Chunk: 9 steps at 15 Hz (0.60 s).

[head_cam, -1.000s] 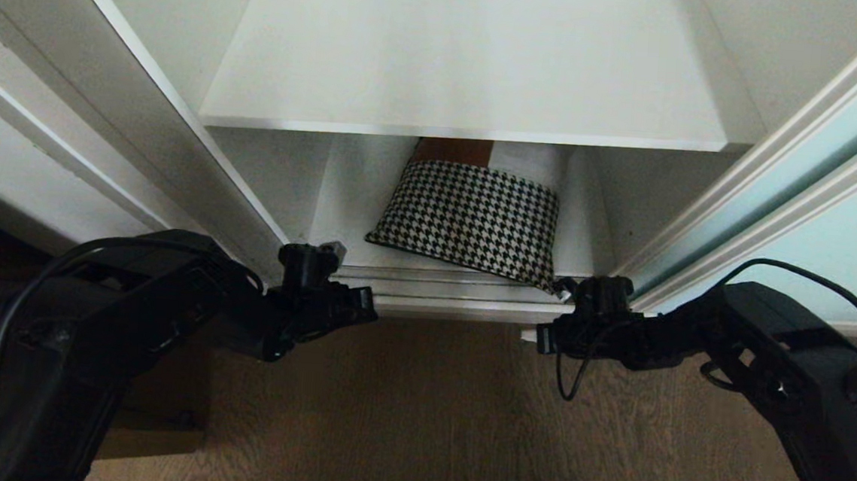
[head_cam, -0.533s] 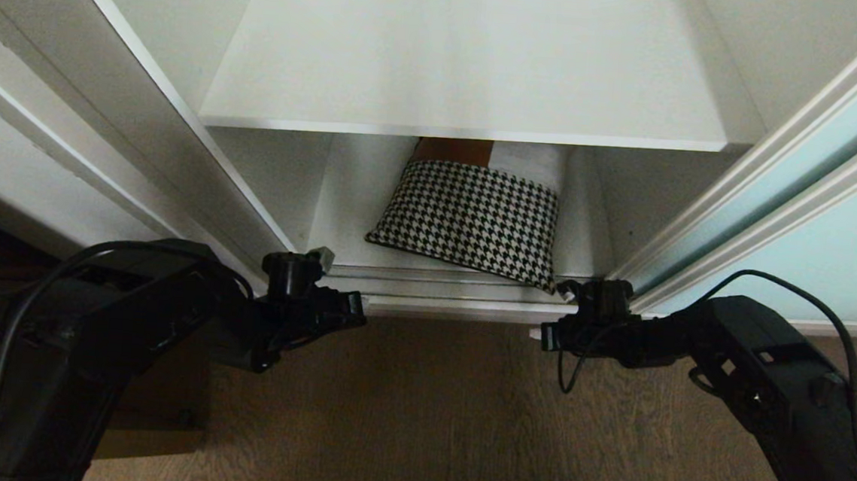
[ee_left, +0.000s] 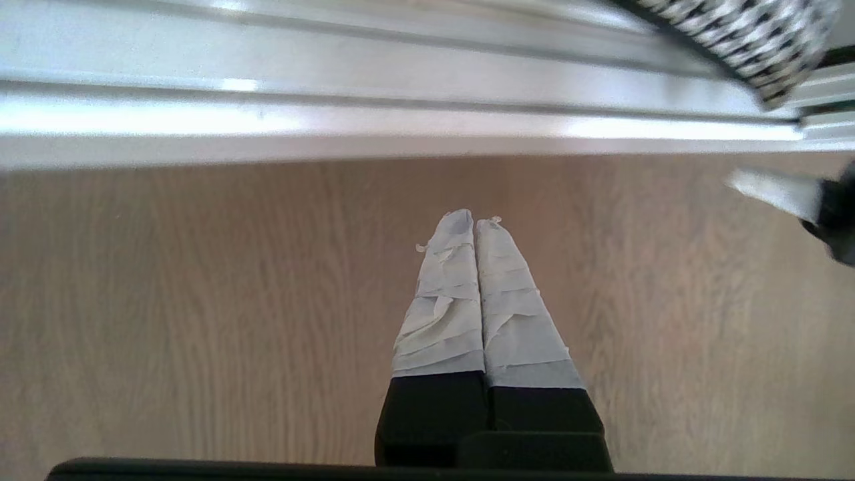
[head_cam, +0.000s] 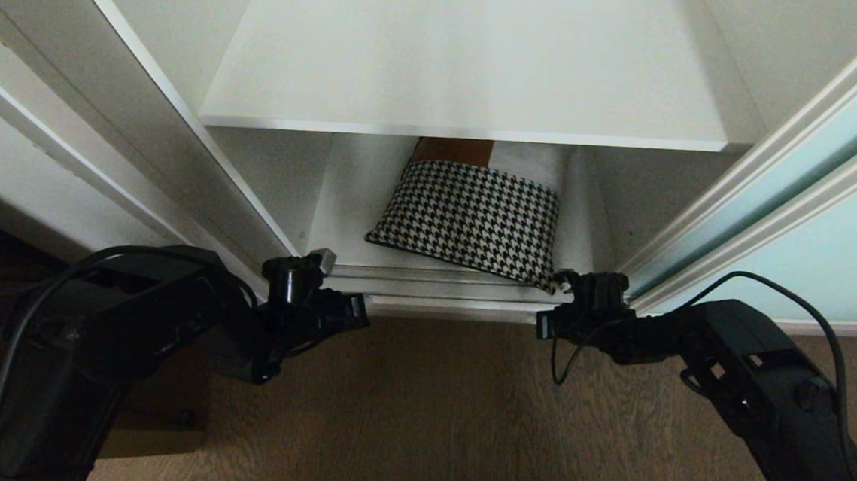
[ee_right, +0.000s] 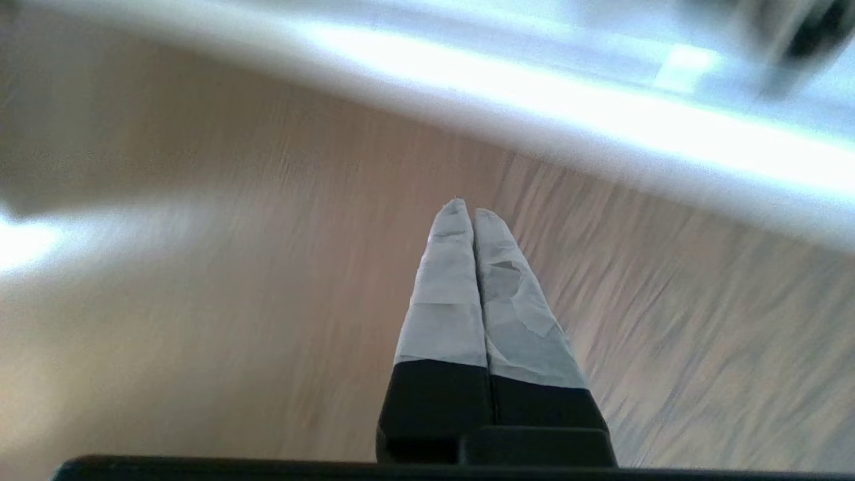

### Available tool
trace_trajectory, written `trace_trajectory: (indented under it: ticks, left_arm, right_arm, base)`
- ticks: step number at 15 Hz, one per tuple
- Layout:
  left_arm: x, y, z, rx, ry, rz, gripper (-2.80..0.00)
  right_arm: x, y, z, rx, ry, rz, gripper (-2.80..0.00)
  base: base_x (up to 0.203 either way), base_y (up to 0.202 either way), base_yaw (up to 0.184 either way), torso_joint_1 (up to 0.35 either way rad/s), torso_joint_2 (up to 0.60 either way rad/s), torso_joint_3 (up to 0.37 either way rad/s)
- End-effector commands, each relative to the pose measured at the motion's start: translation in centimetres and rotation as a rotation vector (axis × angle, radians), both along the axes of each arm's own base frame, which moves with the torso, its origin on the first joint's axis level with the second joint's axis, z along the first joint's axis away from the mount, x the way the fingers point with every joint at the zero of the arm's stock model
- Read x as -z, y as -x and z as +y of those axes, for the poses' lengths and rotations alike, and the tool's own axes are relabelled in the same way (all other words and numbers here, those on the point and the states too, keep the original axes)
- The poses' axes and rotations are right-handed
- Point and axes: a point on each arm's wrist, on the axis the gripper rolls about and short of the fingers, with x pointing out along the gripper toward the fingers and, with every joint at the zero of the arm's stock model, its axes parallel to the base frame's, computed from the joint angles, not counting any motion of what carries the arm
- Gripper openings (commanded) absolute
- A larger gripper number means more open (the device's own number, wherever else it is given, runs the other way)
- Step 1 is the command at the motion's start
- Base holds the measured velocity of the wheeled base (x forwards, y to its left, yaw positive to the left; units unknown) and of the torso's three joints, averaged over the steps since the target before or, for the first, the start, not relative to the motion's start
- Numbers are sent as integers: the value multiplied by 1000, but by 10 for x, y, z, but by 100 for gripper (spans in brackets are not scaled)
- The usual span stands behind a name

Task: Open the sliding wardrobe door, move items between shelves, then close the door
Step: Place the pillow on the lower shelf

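The wardrobe stands open, with the sliding wardrobe door [head_cam: 846, 255] of pale aqua glass pushed to the right. A black-and-white houndstooth bundle [head_cam: 475, 217] lies on the lower shelf [head_cam: 343, 216], and its corner [ee_left: 768, 33] overhangs the front. Orange and white fabric [head_cam: 456, 150] shows behind it, mostly hidden by the bare upper shelf [head_cam: 463, 62]. My left gripper [head_cam: 357, 309] [ee_left: 474, 224] is shut and empty over the wood floor, just in front of the track. My right gripper [head_cam: 543, 325] [ee_right: 465, 210] is also shut and empty, near the bundle's overhanging corner.
A silvery door track [head_cam: 455, 288] [ee_left: 401, 107] runs along the wardrobe's foot. The off-white side post [head_cam: 142, 122] bounds the opening on the left. A wood floor [head_cam: 446, 423] lies between the arms. The right gripper's taped tip [ee_left: 775, 194] shows in the left wrist view.
Both arms have shifted a little: the left gripper drew slightly left, the right gripper rose slightly toward the track while its elbow sank. The bundle has not moved.
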Motion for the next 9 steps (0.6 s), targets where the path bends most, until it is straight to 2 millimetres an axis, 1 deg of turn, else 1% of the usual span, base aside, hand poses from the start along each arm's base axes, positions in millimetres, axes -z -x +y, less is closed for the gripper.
trace_trajectory:
  ticks: [1,3,6,9]
  left_arm:
    - [-4,4,0,4,6,-8,-280]
    - [-2,6,-3,7,4,-9,-280]
    - [-2,4,-3,5,15,-49,-280]
    - [-3,5,-3,8,20,-61,-280]
  right_arm:
    - [-6,-3,3,60,16,-87,-280]
    - [-10,-4,5,66,13,-113,-280]
    - [-22,-4,9,64,-3,-148,-280]
    - [-30,-3,14,75,-2,-160,-280]
  base:
    - [0,0,0,0,0,0]
    - [0,0,0,0,0,0]
    - [0,0,0,0,0,0]
    - [0,0,0,0,0,0]
